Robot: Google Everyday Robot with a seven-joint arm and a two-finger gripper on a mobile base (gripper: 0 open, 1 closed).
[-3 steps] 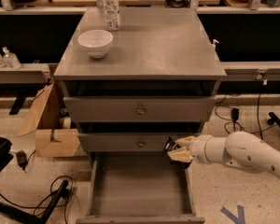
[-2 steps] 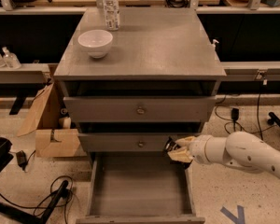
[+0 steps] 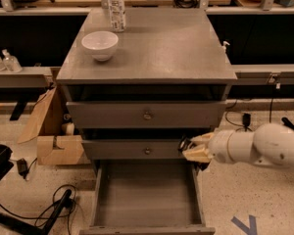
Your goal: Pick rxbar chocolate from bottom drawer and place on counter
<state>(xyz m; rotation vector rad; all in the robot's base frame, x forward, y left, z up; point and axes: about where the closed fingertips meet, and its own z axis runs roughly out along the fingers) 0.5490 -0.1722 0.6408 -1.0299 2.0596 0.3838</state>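
The bottom drawer is pulled open, and its bare grey floor shows no bar on it. My gripper hangs at the drawer's right rear corner, just in front of the middle drawer front, on a white arm coming in from the right. Its tan fingers are closed on a small dark flat thing at their tips, which looks like the rxbar chocolate; most of it is hidden. The counter is the grey cabinet top above.
A white bowl and a clear plastic bottle stand on the counter's left rear. Two shut drawer fronts with knobs sit above the open drawer. A cardboard box and cables lie on the floor at left.
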